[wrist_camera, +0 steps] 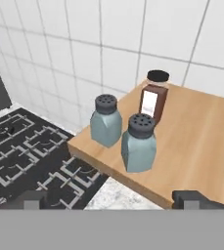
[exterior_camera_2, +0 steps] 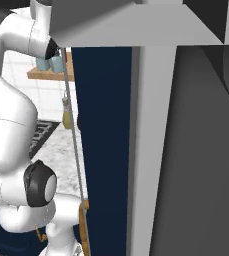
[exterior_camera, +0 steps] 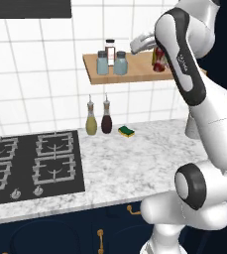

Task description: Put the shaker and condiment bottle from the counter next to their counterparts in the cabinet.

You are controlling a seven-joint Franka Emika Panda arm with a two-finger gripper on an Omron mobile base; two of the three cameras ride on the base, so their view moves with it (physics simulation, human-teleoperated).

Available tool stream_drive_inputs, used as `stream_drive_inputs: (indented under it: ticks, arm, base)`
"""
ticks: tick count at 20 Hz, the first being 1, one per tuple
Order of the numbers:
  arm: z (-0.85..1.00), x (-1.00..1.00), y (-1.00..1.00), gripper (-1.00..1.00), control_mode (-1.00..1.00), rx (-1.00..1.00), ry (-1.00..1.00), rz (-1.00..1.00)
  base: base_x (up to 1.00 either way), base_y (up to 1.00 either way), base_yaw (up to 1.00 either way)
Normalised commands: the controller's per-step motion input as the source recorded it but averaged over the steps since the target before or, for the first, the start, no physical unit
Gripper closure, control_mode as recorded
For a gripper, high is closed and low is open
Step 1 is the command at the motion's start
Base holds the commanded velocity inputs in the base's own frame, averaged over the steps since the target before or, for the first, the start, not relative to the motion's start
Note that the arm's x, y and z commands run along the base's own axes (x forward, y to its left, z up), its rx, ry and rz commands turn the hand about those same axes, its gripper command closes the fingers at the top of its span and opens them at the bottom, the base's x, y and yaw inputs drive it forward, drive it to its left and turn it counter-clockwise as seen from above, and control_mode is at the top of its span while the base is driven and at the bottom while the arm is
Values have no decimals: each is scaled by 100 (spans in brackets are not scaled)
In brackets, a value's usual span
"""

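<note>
Light-brown wood is what I see first in the left base view: the plain shelf board (exterior_camera: 135, 69) fixed to the white tiled wall, carrying two squat blue-grey shakers side by side, one (exterior_camera: 102, 63) on the left and one (exterior_camera: 120, 63) on the right, with a small brown dark-capped jar (exterior_camera: 110, 51) behind them. Farther right on the board, a red bottle (exterior_camera: 159, 60) shows partly behind my white arm. Below, on the marbled stone counter (exterior_camera: 144, 158), stand an olive-yellow spouted bottle (exterior_camera: 91, 120), a dark sauce bottle (exterior_camera: 106, 119) and a green-and-yellow sponge (exterior_camera: 126, 131) beside the black gas hob (exterior_camera: 30, 163). From the right base view I see the two shakers (exterior_camera_2: 50, 62) on the board's edge beside my arm. Through the hand view, the gripper (wrist_camera: 116, 200) has its fingertips spread wide apart, holding nothing, above the board's near edge, with the nearer shaker (wrist_camera: 139, 143) close ahead, apart from both fingertips (wrist_camera: 194, 199).
</note>
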Motion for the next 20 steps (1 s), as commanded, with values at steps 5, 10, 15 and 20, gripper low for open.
stream_drive_inputs:
  ticks: [5, 10, 15, 20]
  arm:
    - [-9, -100, -59, -100, -100, 11, -54, 0]
    - [-14, -100, -27, -100, -100, 6, -58, 0]
    - [-2, -100, 0, -100, -100, 1, -47, 0]
    - [3, -100, -18, -100, -100, 0, -36, 0]
  base:
    - [0, 0, 0]
    - [0, 0, 0]
    - [0, 0, 0]
    - [0, 0, 0]
